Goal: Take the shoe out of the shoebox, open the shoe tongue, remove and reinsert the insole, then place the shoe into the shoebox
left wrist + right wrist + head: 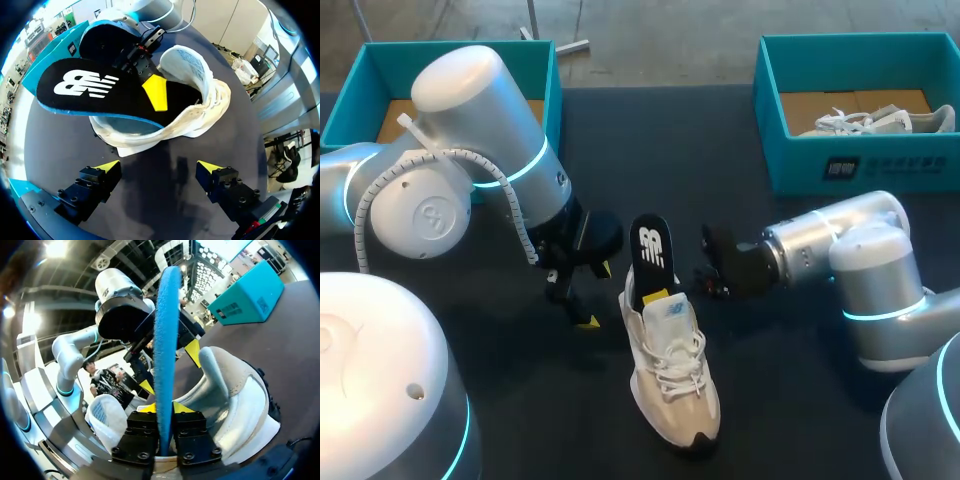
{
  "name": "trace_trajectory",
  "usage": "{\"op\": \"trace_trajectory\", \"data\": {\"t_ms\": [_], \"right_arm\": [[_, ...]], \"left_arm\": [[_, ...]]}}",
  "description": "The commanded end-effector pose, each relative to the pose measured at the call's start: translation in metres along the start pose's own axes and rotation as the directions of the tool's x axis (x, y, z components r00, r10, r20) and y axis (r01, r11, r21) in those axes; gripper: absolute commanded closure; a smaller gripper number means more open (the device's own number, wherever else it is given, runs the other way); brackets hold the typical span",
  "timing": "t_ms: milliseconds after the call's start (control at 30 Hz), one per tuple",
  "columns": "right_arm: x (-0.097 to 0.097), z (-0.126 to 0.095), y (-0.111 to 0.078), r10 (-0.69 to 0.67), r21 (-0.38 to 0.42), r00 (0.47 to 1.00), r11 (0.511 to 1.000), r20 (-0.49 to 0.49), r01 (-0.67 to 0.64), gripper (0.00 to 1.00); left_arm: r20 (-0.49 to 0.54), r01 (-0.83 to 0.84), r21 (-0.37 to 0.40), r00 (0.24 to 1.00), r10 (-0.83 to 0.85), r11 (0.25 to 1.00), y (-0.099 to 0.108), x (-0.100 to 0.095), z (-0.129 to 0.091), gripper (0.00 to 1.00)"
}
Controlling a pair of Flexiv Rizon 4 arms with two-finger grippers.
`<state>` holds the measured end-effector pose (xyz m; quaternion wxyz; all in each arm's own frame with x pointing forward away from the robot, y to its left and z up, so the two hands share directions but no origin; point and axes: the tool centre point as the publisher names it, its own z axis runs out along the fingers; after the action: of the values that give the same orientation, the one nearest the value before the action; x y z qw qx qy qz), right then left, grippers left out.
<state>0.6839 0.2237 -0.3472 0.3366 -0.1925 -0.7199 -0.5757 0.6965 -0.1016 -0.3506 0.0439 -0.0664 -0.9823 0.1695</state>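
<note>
The shoe (pixel 672 375) is out on the table (pixel 800 400), lying on its sole, tongue pulled wide, and the action is at its heel end. The right gripper (pixel 164 407) has reached in from the shoe's right side and is clamped on the insole (pixel 651 248), both fingers pressed to its faces so it stands on edge between them. The insole's front end sits down inside the shoe while its heel end, logo up, juts out past the collar. That looks like the insole step in progress, half in and half out; whether it is coming out or going in, I cannot tell from here.

The left gripper (pixel 159 167) hangs just beside the shoe's heel on the other side, fingers spread wide with nothing between them, touching neither shoe nor insole. My read: it waits there ready to steady the shoe. The box (pixel 385 70) stands well beyond the shoe's heel, past the left arm.
</note>
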Motion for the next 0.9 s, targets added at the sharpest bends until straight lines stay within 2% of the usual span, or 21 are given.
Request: {"op": "trace_trajectory", "data": {"t_ms": [33,467,667,900], "right_arm": [[0.005,0.004,0.002,-0.015,-0.005,1.0,1.0,0.017,0.015,0.63],[0.012,0.004,0.024,-0.069,0.007,0.997,0.998,0.043,0.068,0.66],[0.013,0.001,0.03,-0.087,-0.033,0.994,0.995,0.067,0.089,0.62],[0.012,-0.005,0.032,-0.102,-0.1,0.99,0.989,0.095,0.111,0.65]], "left_arm": [[0.001,0.0,-0.002,1.0,0.0,1.0,0.0,0.001,0.0,0.0],[0.001,0.0,-0.002,1.0,0.0,1.0,0.0,0.001,0.0,0.0],[0.001,0.0,-0.002,1.0,0.0,1.0,0.0,0.001,0.0,0.0],[0.001,0.0,-0.002,1.0,0.0,1.0,0.0,0.001,0.0,0.0]]}}
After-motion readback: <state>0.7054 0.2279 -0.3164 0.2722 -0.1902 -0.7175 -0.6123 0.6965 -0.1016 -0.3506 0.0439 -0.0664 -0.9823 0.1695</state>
